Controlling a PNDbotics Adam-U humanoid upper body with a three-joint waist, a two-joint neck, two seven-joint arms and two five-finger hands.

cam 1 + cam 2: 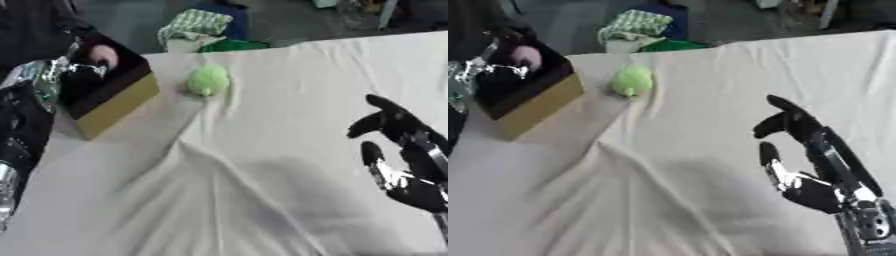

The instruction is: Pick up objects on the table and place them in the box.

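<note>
A light green ball [208, 79] lies on the white cloth near the table's far edge, just right of the box. The box [118, 104] has tan walls and a dark inside and stands at the far left. My left hand [81, 75], black on a silver arm, reaches over the box; its fingers show against the dark interior. A pinkish rounded thing [103, 54] shows in the box beside that hand. My right hand [807, 150] hovers open at the lower right, fingers spread and pointing left, well away from the ball and holding nothing.
The white tablecloth [245, 190] is wrinkled, with folds running from the box toward the front. Past the far edge lie a green-and-white checked cloth [197, 22] and a green item [233, 45] on the floor.
</note>
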